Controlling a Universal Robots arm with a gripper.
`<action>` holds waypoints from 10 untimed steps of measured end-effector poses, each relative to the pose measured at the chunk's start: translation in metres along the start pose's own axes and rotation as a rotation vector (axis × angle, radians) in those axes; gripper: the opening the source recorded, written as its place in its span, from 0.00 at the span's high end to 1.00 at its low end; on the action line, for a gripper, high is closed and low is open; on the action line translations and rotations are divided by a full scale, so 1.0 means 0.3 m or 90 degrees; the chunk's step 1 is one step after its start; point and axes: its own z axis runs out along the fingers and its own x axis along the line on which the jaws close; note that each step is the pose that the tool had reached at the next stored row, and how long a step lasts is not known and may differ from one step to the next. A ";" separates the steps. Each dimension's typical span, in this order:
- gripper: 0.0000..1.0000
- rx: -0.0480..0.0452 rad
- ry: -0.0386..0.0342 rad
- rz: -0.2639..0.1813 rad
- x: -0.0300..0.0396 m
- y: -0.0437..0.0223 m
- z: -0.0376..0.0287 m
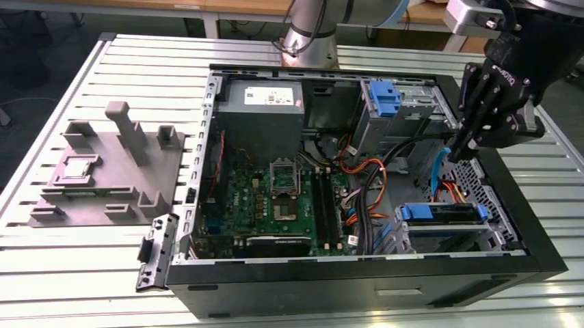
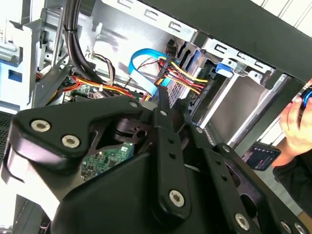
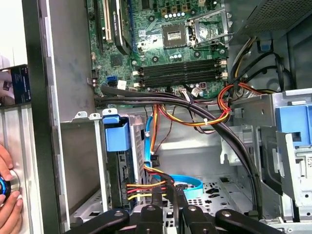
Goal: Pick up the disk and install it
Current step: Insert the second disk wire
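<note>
My gripper (image 1: 456,154) hangs over the open computer case (image 1: 511,225), at its side on the exterior view's right. Its fingers point down into the space between two drive bays. In the first wrist view the gripper (image 3: 166,204) is shut, with nothing showing between the tips; the second wrist view shows the gripper (image 2: 163,100) from behind. A blue latch sits on the far drive cage (image 1: 383,96). A blue carrier (image 1: 440,213) fills the near bay (image 3: 117,134).
Orange, yellow and black cables (image 3: 195,119) and a blue ribbon cable (image 3: 190,187) cross the space under my fingers. The motherboard (image 1: 273,198) and grey power supply (image 1: 264,99) fill the case's other half. A grey fixture (image 1: 109,171) lies on the slatted table. A person's hand (image 3: 7,195) rests beside the case.
</note>
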 end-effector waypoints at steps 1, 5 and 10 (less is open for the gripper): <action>0.76 -0.0008 0.0001 0.000 0.000 0.000 -0.006; 0.76 -0.0024 0.0004 0.000 -0.001 0.000 -0.013; 0.76 -0.0024 0.0012 0.000 -0.004 0.000 0.005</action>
